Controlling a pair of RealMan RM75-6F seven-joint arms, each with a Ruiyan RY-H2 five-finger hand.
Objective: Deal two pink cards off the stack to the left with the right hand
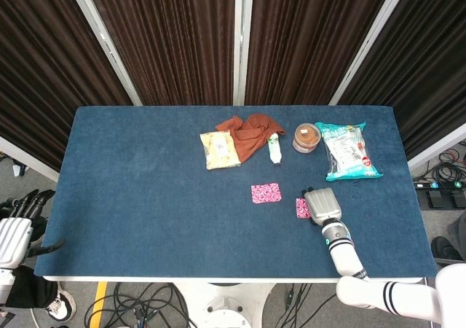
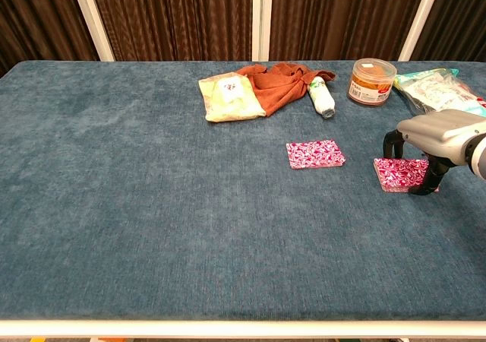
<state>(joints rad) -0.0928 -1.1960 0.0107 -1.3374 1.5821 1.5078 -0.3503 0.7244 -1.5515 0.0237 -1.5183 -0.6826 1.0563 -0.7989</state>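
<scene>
My right hand (image 2: 430, 146) is arched palm-down over the stack of pink patterned cards (image 2: 401, 173) on the right part of the blue fabric-covered table (image 2: 152, 205). Its dark fingertips (image 2: 419, 188) come down at the stack's near right edge, and another finger reaches down at the far left edge; whether they grip a card or only rest on it I cannot tell. In the head view the same hand (image 1: 321, 203) covers the right side of the stack (image 1: 301, 208).

A single pink patterned card (image 2: 314, 153) lies flat on the cloth to the left of the stack, apart from it.

Along the far side lie a pale yellow flat packet (image 2: 230, 98), a crumpled rust-orange cloth (image 2: 275, 80), a small white bottle with a green cap (image 2: 322, 99) on its side, a round clear jar of brown contents (image 2: 372, 82), and a teal-and-white snack bag (image 1: 348, 151).

My left hand (image 1: 16, 229) hangs beyond the table's left edge, fingers apart, holding nothing.
</scene>
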